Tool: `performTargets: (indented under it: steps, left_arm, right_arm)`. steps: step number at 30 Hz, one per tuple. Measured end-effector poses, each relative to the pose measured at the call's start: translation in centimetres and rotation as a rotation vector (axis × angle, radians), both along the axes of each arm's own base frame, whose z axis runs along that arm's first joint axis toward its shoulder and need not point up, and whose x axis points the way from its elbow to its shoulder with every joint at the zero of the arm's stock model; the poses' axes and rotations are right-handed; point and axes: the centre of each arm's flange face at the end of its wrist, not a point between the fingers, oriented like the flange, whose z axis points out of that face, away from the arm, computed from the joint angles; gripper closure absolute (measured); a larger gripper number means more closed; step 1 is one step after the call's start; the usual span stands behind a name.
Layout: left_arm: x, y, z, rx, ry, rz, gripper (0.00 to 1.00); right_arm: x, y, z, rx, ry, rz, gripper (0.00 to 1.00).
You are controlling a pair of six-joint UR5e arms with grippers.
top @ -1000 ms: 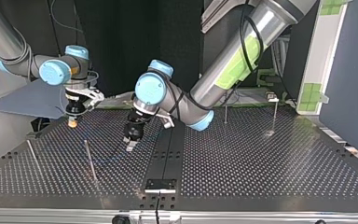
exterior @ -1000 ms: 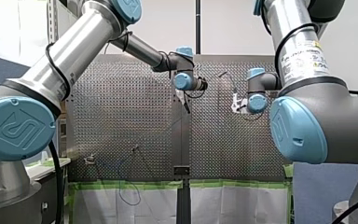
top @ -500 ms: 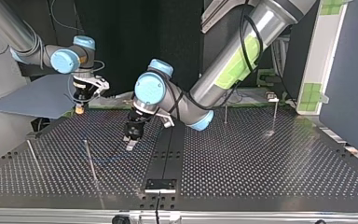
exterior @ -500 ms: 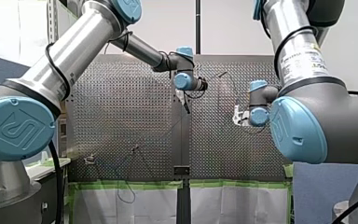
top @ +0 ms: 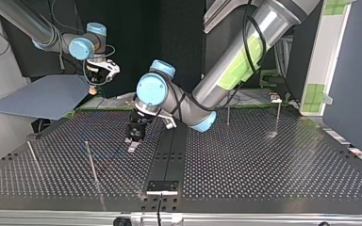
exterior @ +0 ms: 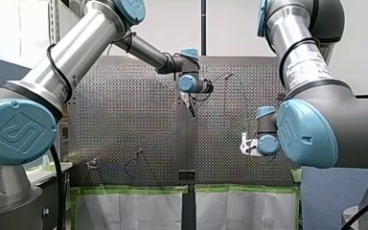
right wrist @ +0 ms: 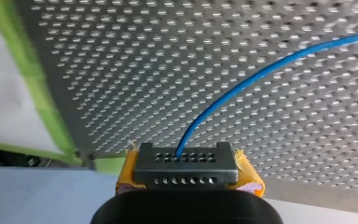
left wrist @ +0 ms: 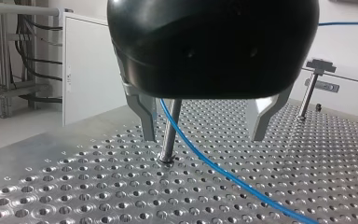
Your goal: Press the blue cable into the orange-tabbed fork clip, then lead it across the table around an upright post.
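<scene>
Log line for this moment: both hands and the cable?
left hand open, low over table, post ahead | blue cable runs beside post | right hand shut on cable, above table edge

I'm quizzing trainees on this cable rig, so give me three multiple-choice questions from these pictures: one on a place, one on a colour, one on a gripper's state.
1. Where does the upright post stand in the left wrist view?
A. between the fingers of the left gripper
B. outside both fingers
C. lying flat

2. What colour is the cable in the right gripper?
A. red
B. blue
C. green

3. How is the right gripper?
A. open and empty
B. shut on the cable
C. shut on a post

Answers:
1 A: the post rises from the table between the open metal fingers.
2 B: the line leaving the gripper is plainly blue.
3 B: the cable runs out from between its closed fingers.
</scene>
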Motion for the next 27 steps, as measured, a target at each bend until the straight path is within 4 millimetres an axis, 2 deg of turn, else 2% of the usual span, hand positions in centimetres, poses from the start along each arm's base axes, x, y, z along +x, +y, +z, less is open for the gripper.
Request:
performTargets:
  steps: [4, 10, 15, 20, 27]
  left_arm:
    - [0.0, 0.0, 0.0, -0.001, 0.000, 0.000, 0.06]
    - [0.1, 0.2, 0.0, 0.000, 0.002, 0.003, 0.06]
    - [0.2, 0.2, 0.0, 0.001, 0.003, 0.004, 0.06]
    - [0.3, 0.3, 0.0, 0.001, 0.003, 0.005, 0.06]
    - [0.3, 0.3, 0.0, 0.002, 0.002, 0.006, 0.06]
  right_arm:
    - [-0.2, 0.5, -0.7, -0.010, 0.001, -0.005, 1.00]
    - [-0.6, 0.2, -1.8, -0.036, -0.006, -0.022, 1.00]
    - [-1.2, 0.0, -3.5, -0.043, -0.018, -0.048, 1.00]
    - [-1.6, -0.4, -4.1, -0.068, -0.027, -0.063, 1.00]
    - [-3.7, -0.9, -6.4, -0.079, -0.034, -0.127, 1.00]
